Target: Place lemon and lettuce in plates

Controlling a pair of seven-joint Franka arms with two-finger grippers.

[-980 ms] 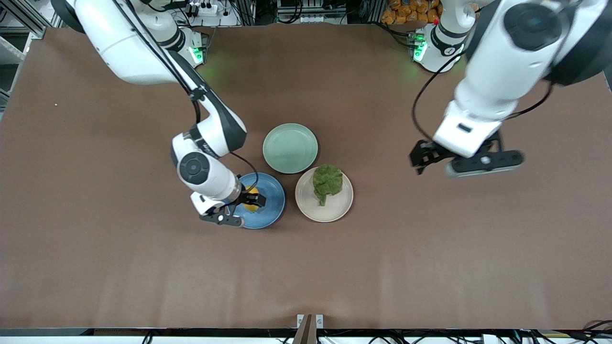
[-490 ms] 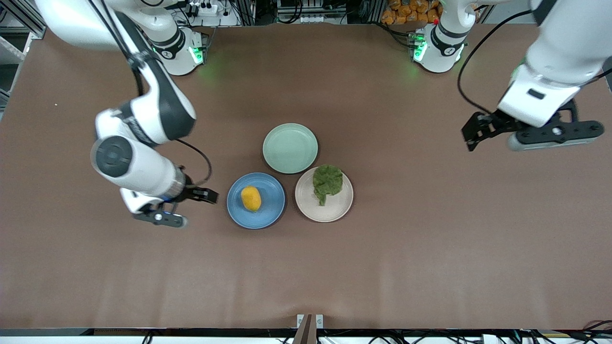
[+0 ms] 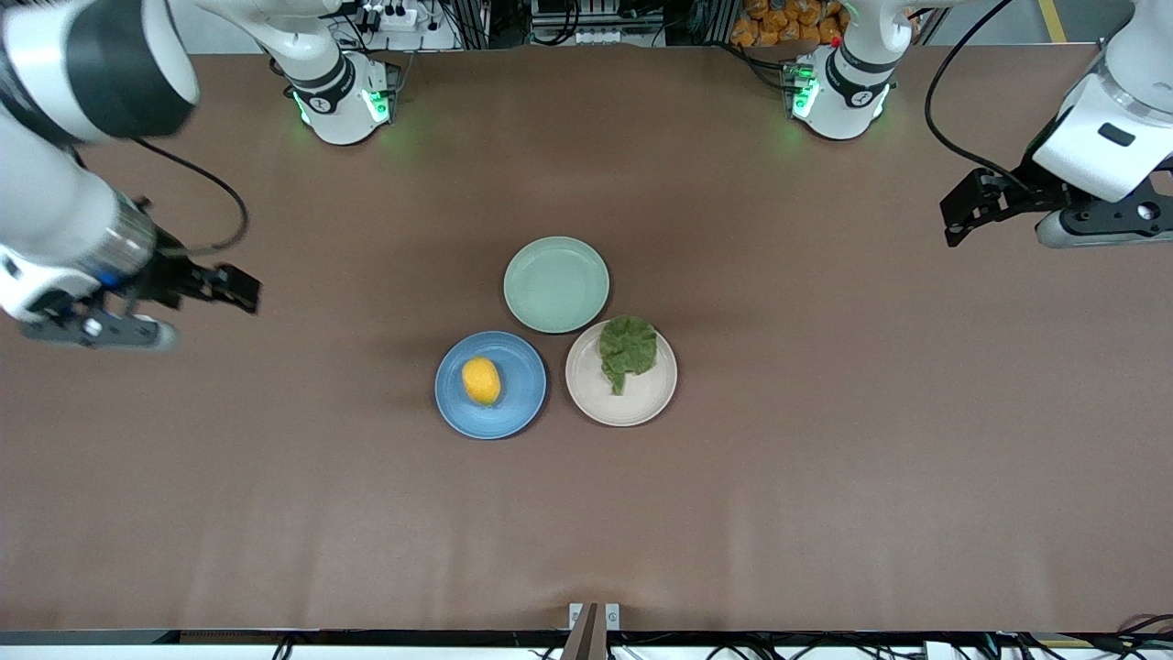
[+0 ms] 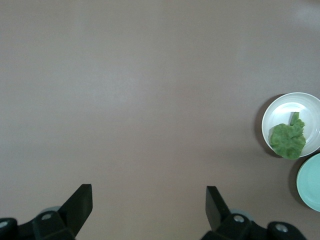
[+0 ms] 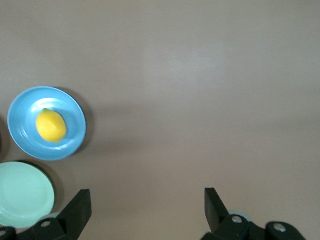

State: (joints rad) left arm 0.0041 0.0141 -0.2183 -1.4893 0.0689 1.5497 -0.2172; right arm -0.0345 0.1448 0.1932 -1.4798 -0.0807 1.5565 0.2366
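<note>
The lemon (image 3: 481,380) lies on the blue plate (image 3: 524,390). The lettuce (image 3: 628,348) lies on the beige-pink plate (image 3: 637,411) beside it. My right gripper (image 3: 236,289) is open and empty, up over bare table toward the right arm's end. My left gripper (image 3: 962,213) is open and empty, up over bare table toward the left arm's end. The right wrist view shows its gripper (image 5: 147,202) open, with the lemon (image 5: 51,125) on the blue plate (image 5: 22,145). The left wrist view shows its gripper (image 4: 149,200) open, with the lettuce (image 4: 287,140) on the beige-pink plate (image 4: 280,107).
A pale mint-green plate (image 3: 556,284) holds nothing and sits next to the two plates, farther from the front camera. It also shows in the left wrist view (image 4: 311,182) and the right wrist view (image 5: 22,200). Brown table surface (image 3: 825,477) surrounds the plates.
My right gripper let go of the lemon on the blue plate, rose and drew back toward the right arm's end. My left gripper drew back toward the left arm's end.
</note>
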